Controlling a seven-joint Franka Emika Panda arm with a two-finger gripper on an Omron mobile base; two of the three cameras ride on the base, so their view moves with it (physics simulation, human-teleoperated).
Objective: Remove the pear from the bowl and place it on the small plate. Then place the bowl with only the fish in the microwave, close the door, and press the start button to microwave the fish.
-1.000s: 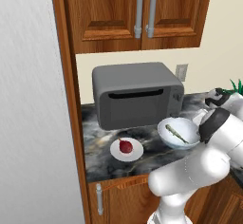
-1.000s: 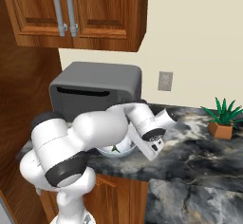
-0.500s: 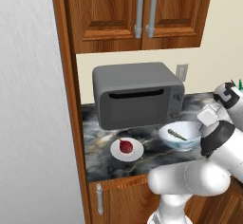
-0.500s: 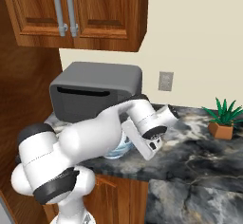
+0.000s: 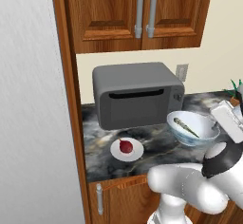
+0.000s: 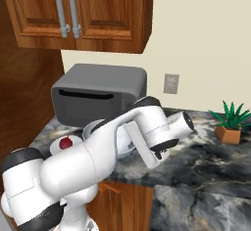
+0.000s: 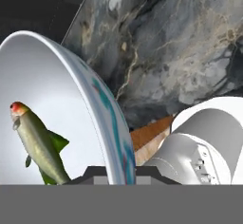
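Fingers [image 7: 95, 172] pinch the bowl [image 5: 192, 128] rim, fish [image 5: 186, 127] inside, raised beside the microwave [image 5: 136, 94]; pear [image 5: 125, 145] sits plated. Carry step underway, but that door looks shut, so opening comes next.

The microwave [image 5: 135, 95] stands shut at the back of the surface [image 5: 156, 142], its door [image 5: 133, 105] barring the cavity; the upper cabinets [image 5: 137, 14] hang low above it, leaving little headroom; a tall wooden panel [image 5: 66, 99] walls off the left; the small plate [image 5: 126, 149] with the pear [image 5: 125, 145] occupies the front left, just before the microwave; the bowl [image 5: 192, 128] sits well apart to its right, bare marble between them; a potted plant [image 6: 230, 125] stands far right.
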